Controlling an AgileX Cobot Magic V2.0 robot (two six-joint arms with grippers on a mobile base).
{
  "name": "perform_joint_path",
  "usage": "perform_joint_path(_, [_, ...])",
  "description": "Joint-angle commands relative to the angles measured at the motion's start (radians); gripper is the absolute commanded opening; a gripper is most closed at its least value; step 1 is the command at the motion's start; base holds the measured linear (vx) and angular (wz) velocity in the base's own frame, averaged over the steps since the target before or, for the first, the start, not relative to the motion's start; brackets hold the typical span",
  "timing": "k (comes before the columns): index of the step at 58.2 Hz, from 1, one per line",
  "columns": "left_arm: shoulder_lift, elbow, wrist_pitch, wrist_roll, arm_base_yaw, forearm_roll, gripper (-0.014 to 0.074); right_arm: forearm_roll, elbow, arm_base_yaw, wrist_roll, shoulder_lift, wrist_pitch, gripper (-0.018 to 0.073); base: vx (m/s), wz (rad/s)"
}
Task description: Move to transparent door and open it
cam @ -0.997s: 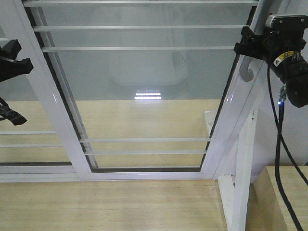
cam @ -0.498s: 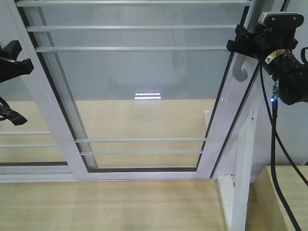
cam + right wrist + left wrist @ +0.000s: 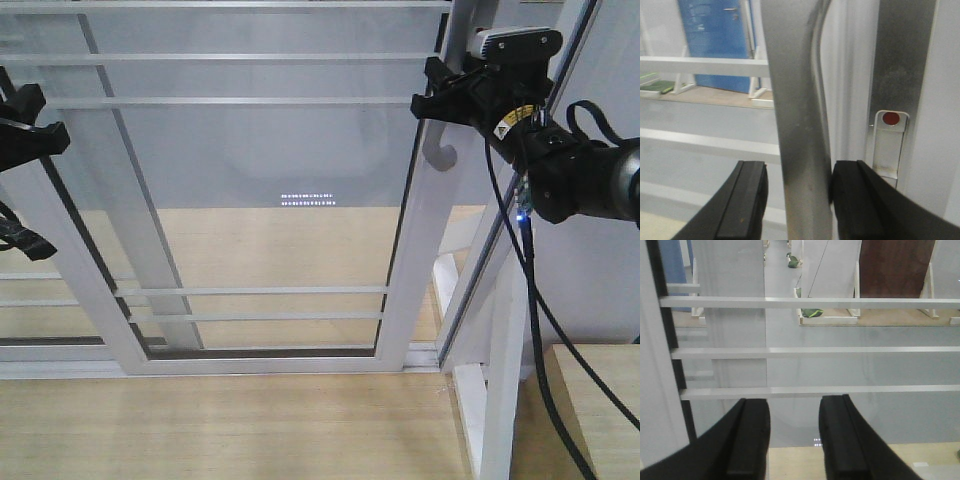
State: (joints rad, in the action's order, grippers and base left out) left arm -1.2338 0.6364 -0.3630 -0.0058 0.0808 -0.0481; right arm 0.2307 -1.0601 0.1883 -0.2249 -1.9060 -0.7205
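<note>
The transparent door [image 3: 250, 200] fills the front view: a clear glass panel in a white frame with thin white bars. Its curved grey handle [image 3: 437, 150] is on the right stile. My right gripper [image 3: 440, 100] sits at the handle, jaws apart. In the right wrist view the handle [image 3: 797, 100] runs between the fingers: the right finger touches it and the left finger stands a little off. My left gripper [image 3: 45, 115] hangs at the far left, open and empty. In the left wrist view it [image 3: 794, 412] faces the glass and bars [image 3: 815, 347].
A gap shows between the door's right stile and the fixed white jamb [image 3: 500, 330]. A second white-framed glass panel [image 3: 60, 290] overlaps at the left. A light wooden box [image 3: 600, 400] stands at the lower right. A lock plate with a red dot [image 3: 888, 145] is beside the handle.
The door has slid to the left with my right gripper at its handle, and a gap has opened at the right jamb. The left gripper has not moved.
</note>
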Motion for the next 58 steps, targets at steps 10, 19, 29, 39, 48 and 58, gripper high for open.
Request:
perform_joint_path(10, [0.023, 0.038, -0.088, -0.004, 0.000, -0.002, 0.0386, 0.073, -0.031, 0.033, 0.003, 0.052, -0.114, 0.0349, 0.00, 0.00])
perform_joint_path(19, [0.023, 0.038, -0.088, -0.004, 0.000, -0.002, 0.0386, 0.073, -0.031, 0.032, 0.003, 0.052, -0.110, 0.0343, 0.00, 0.00])
perform_joint_path(29, [0.022, 0.038, -0.087, -0.007, 0.000, 0.080, 0.0386, 0.073, -0.030, 0.030, 0.003, 0.076, -0.023, 0.0342, 0.00, 0.00])
perform_joint_path(39, [-0.006, 0.038, -0.108, -0.161, 0.029, 0.272, 0.0386, 0.073, -0.030, 0.030, 0.012, 0.108, 0.052, 0.0342, 0.00, 0.00])
perform_joint_path(48, [-0.100, 0.044, -0.239, -0.325, 0.082, 0.447, 0.0386, 0.073, -0.030, 0.030, 0.012, 0.110, 0.050, 0.0342, 0.00, 0.00])
perform_joint_path(58, [-0.242, 0.126, -0.300, -0.400, 0.127, 0.462, 0.0386, 0.073, -0.030, 0.030, 0.012, 0.110, 0.053, 0.0342, 0.00, 0.00])
